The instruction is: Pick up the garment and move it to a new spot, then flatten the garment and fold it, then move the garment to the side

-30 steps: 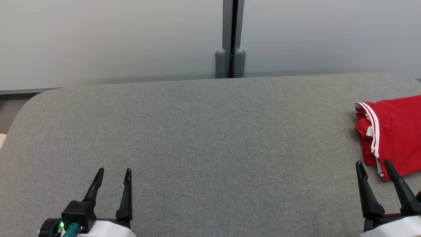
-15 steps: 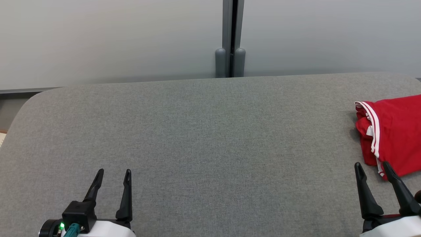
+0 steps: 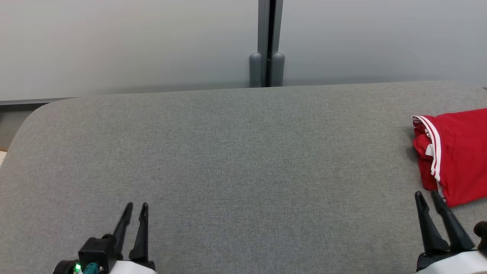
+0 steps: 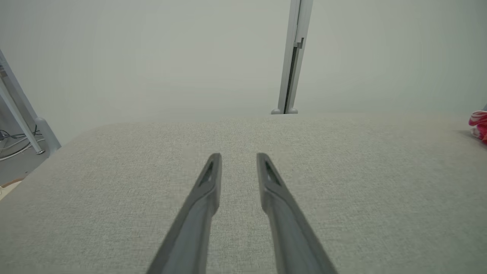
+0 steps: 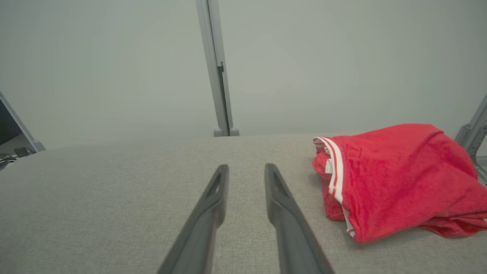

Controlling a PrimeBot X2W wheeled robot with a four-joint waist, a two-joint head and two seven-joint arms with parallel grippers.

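Left to right, head view:

- 7 o'clock: left gripper (image 3: 137, 207), fingers narrowed from a wide spread a second ago. Now part-spread with a clear gap, pinching nothing, tips over bare bench (image 3: 243, 152).
- Also sitting lower in frame than before. Slight camera shift too, but no real pull-back.
- 12 o'clock: grey post (image 3: 266, 38) behind the far bench edge, nothing else around it.
- 5 o'clock: right gripper (image 3: 426, 195), same change: narrowed from wide to part-spread, gap visible, holding nothing. Just beside the garment's near corner, apart from it as far as can be told.
- 3 o'clock: garment (image 3: 460, 156), red with white stripe trim, lying at the right end of the bench, partly cut by the frame edge. Same spot as a second ago. Loosely folded and a bit lumpy in the right wrist view.

Reading for the task: garment already folded and parked at the side, both grippers free and easing shut. Looks like wind-down, with little or nothing left to do.

Writing: no brand, label or legible text anywhere, garment included.
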